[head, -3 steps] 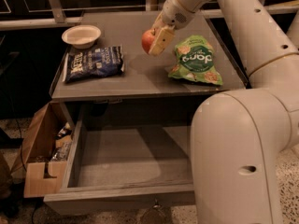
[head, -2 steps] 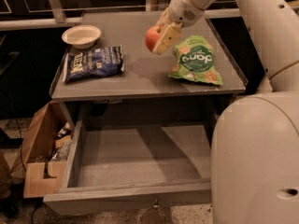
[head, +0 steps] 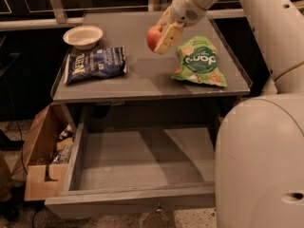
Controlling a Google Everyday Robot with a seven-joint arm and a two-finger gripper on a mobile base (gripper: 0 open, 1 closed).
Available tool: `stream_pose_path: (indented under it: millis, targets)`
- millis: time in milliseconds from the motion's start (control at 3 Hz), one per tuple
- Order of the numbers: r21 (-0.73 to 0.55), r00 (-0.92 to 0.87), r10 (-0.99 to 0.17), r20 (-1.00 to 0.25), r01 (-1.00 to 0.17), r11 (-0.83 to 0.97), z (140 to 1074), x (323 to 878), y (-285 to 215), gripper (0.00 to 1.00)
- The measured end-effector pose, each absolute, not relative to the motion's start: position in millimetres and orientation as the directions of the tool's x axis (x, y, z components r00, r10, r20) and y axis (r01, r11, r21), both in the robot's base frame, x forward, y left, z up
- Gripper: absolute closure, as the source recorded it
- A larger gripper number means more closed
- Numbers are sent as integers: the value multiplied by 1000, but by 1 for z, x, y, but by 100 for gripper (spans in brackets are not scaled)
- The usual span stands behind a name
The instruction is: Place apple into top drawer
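1. Swinging rightward since a second ago, the robot's bulky white arm (head: 259,165) now covers less of the front right corner, so more of the drawer shows.
2. The top drawer (head: 128,201) stands pulled fully out below the desk (head: 142,77), ready to receive.
3. On the desk lie a green snack bag (head: 199,63), a blue snack bag (head: 95,63) and a pale bowl (head: 83,36), none disturbed.
4. The hand (head: 160,39) hangs over the desk's middle, clamped on the fruit, a touch higher than before.
5. The apple (head: 153,37) is held clear of the surface, well apart from the drawer. By my reading the lift is done; the carry forward and down remains.
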State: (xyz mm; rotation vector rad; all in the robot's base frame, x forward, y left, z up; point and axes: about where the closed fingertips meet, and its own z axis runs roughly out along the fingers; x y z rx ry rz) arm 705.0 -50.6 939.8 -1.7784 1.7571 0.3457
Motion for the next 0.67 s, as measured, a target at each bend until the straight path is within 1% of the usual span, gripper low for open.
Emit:
stream_pose_path:
  millis: [333, 667]
  targets:
    - [-246, 64, -811, -582, -964, 101, 950, 690, -67, 100]
    - [-222, 23, -809, -588, -966, 134, 943, 663, -77, 100]
